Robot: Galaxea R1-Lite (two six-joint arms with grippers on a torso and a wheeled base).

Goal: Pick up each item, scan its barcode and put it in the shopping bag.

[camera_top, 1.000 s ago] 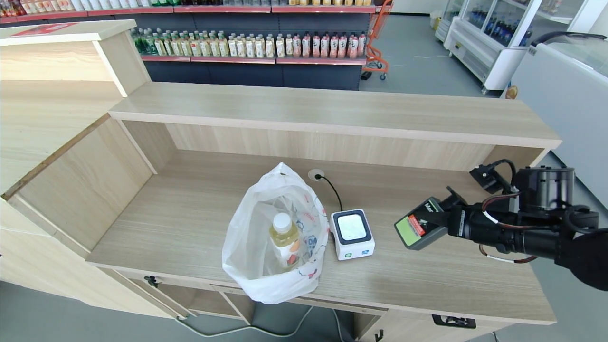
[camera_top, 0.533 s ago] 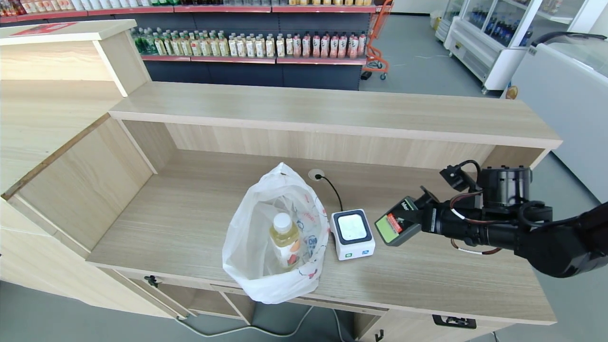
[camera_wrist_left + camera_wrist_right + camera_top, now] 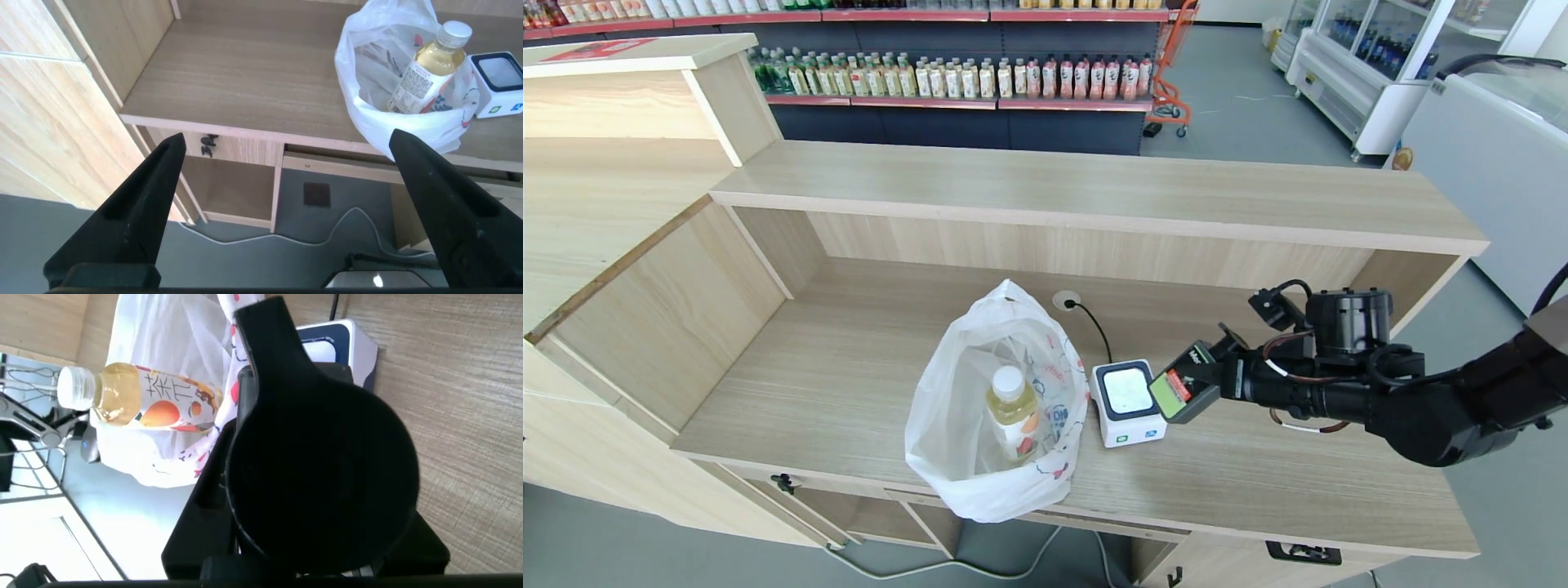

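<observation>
Here's the dark package with a green face and a red label (image 3: 1176, 398), tilted, up off the tabletop and right at the right-hand edge of the white cube-shaped scanner with the dark-framed window (image 3: 1125, 394). I can't tell whether package and scanner touch. My right claw (image 3: 1211, 372) is clamped on the package's far end, arm stretched in low from the right.

The scanner sits on the light wood tabletop (image 3: 849, 367), and a thin black cable (image 3: 1096, 328) runs from it back to a round hole in the surface. Tight against the scanner's left side is the white, see-through plastic shopping bag (image 3: 943, 408), mouth open. Inside stands a yellowish drink bottle with a white cap (image 3: 1011, 407), leaning a little.

From my right wrist, the package is a big dark shape in front, with the scanner (image 3: 347, 339) and the bottle (image 3: 139, 392) beyond it.

My left claw (image 3: 286, 143) hangs off the front edge of the tabletop, fingers (image 3: 135, 220) spread wide, gripping nothing. The bag (image 3: 372, 114) and bottle (image 3: 425, 61) lie off to its side.
</observation>
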